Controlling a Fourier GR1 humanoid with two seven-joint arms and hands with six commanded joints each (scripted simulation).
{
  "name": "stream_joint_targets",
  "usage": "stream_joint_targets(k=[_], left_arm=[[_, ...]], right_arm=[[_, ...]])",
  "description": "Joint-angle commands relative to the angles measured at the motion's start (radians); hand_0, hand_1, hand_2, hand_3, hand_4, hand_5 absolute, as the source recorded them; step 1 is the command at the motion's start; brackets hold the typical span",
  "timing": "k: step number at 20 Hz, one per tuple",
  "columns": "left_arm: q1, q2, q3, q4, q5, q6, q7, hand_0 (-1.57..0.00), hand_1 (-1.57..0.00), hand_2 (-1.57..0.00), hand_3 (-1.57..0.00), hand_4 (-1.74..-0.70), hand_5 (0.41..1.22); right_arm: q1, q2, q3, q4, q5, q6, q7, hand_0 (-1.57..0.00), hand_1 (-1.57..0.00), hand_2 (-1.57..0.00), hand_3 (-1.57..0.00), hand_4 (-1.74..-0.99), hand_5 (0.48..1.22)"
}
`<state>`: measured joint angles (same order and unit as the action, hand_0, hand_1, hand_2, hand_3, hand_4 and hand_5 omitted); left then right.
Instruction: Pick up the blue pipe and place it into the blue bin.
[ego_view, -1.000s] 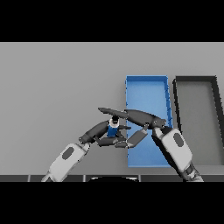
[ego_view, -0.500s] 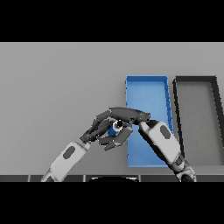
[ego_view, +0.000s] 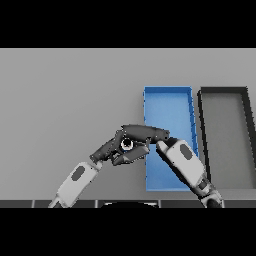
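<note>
The blue pipe (ego_view: 126, 144) shows only as a small round end with a black centre and a pale rim, just left of the blue bin (ego_view: 168, 100). My right hand (ego_view: 146, 133) reaches in from the lower right, and its fingers are curled over the top of the pipe. My left hand (ego_view: 114, 148) comes in from the lower left, its fingers (ego_view: 132, 154) stretched loosely beneath the pipe. I cannot tell whether they touch it. Both hands hide most of the pipe's body. The pipe is outside the bin, near its left wall.
A dark grey bin (ego_view: 226, 93) stands right beside the blue bin on its right. My right forearm (ego_view: 183, 161) lies across the near part of the blue bin. Grey table (ego_view: 65, 95) spreads to the left and the back.
My right hand moved left and curled its fingers down over the pipe. The pipe went from tilted to upright, showing its round end. My left hand barely moved.
</note>
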<state>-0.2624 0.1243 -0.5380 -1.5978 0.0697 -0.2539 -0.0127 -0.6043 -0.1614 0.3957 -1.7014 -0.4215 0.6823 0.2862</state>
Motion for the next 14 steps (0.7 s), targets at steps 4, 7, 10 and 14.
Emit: stream_joint_targets(k=[4, 7, 10, 14], left_arm=[[0.006, 0.008, 0.003, -0.026, -0.003, -0.003, 0.011, -1.57, -1.57, -1.57, -1.44, -1.72, 1.221], [-0.005, 0.022, 0.0, -0.031, -0.056, -0.019, 0.023, -1.05, -0.99, -0.95, -0.96, -1.43, 1.221], [-0.003, 0.026, 0.004, -0.021, -0.103, -0.069, -0.028, -0.53, -0.51, -0.49, -0.49, -1.14, 1.221], [-0.005, 0.015, 0.008, -0.006, -0.17, -0.051, -0.034, -0.22, -0.21, -0.2, -0.2, -0.92, 0.899]], right_arm=[[0.007, 0.026, -0.008, -0.008, -0.044, -0.006, 0.015, -1.53, -1.53, -1.53, -1.52, -1.475, 1.171], [0.02, 0.029, -0.014, -0.029, -0.023, -0.007, 0.013, -1.55, -1.55, -1.55, -1.55, -1.483, 1.195], [0.02, 0.043, -0.018, -0.042, -0.013, -0.022, 0.058, -1.56, -1.56, -1.56, -1.56, -1.486, 1.208], [0.033, 0.067, -0.034, -0.041, 0.019, -0.011, 0.073, -1.57, -1.57, -1.57, -1.57, -1.488, 1.216]])
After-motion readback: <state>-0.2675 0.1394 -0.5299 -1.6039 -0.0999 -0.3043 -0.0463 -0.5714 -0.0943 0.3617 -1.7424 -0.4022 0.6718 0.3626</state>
